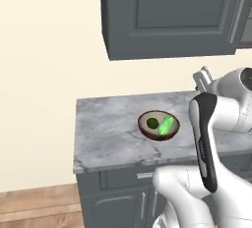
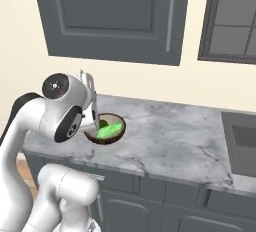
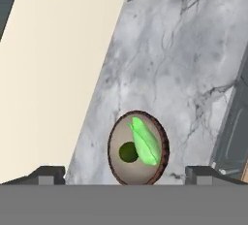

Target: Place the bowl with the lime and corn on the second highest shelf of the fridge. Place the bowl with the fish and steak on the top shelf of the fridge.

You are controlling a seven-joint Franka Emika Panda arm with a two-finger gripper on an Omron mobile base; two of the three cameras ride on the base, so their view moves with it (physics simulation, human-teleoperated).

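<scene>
The bowl (image 1: 158,125) w/ lime (image 1: 152,123) & corn (image 1: 166,125) is seen resting on the marble worktop (image 1: 108,133), about midway between its front and back edges. The end effector (image 3: 126,173) is held above it, fingers spread wide, nothing gripped.

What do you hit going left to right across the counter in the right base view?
Robot arm → brown bowl holding the lime and corn → bare marble countertop → sink at the right edge.
</scene>
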